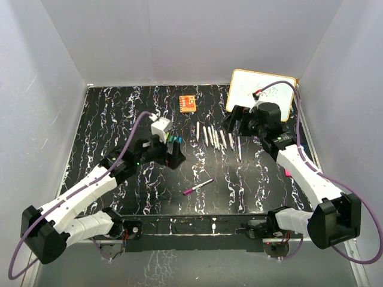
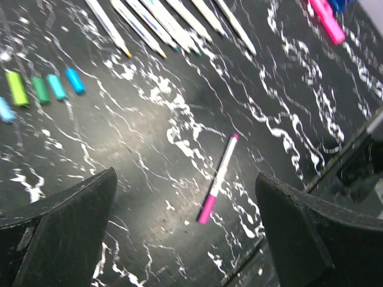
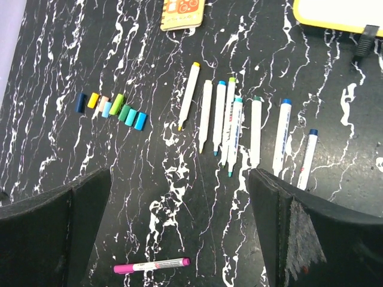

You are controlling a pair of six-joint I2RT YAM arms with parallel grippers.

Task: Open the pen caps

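Several uncapped white pens point(image 1: 218, 137) lie in a row at the table's middle; they also show in the right wrist view point(image 3: 239, 122) and the left wrist view point(image 2: 167, 24). Loose pen caps point(image 3: 111, 107) lie in a cluster left of the row, also seen in the top view point(image 1: 175, 139) and the left wrist view point(image 2: 42, 88). A magenta pen point(image 1: 197, 187) with its magenta cap on lies alone nearer the front point(image 2: 218, 176) point(image 3: 152, 265). My left gripper point(image 1: 172, 155) point(image 2: 185, 239) is open and empty above it. My right gripper point(image 1: 237, 122) point(image 3: 179, 239) is open and empty above the row.
An orange square block point(image 1: 188, 103) point(image 3: 182, 12) lies at the back. A white whiteboard point(image 1: 261, 92) point(image 3: 335, 15) lies at the back right. A small magenta object point(image 1: 287, 173) point(image 2: 326, 21) lies under the right arm.
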